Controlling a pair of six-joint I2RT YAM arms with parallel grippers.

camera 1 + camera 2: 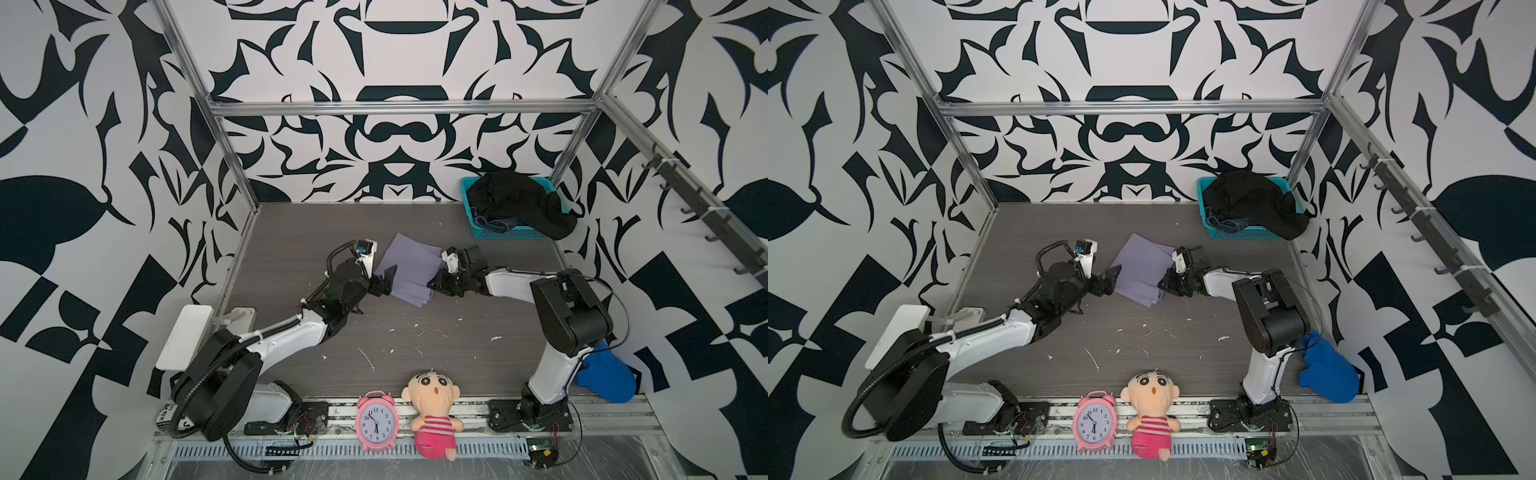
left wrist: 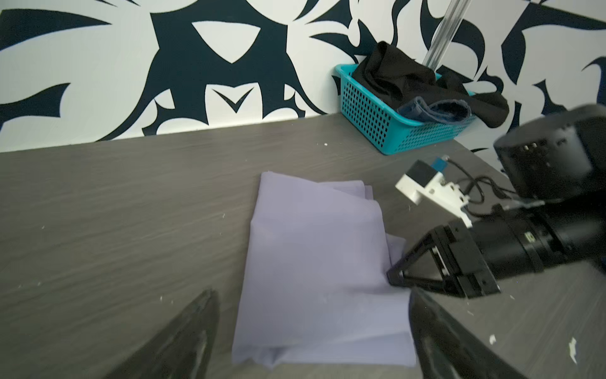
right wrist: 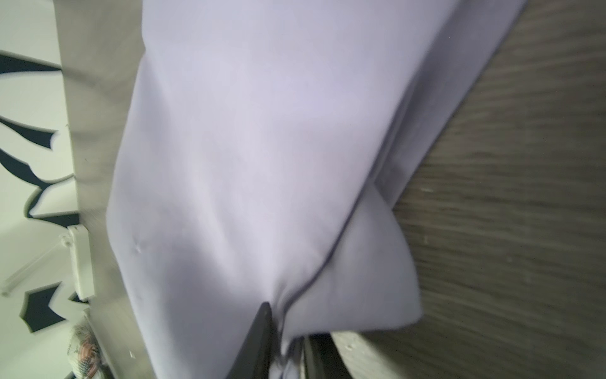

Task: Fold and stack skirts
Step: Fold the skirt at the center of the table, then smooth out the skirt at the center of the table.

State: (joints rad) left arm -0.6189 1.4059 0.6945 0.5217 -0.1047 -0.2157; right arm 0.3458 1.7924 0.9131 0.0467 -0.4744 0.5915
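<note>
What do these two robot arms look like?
Both have white shells and chunky black joints. The left arm carries a ribbed black hose; a thin black cable loops beside the right arm. The left end effector and right end effector have black triangular fingers.

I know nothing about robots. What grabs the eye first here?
Black-and-white patterned walls surround everything. Mid-table lies a folded lavender skirt, with the left arm and right arm at its sides. A teal basket of dark clothes fills the far right corner; a pink clock and doll sit at the near edge.
</note>
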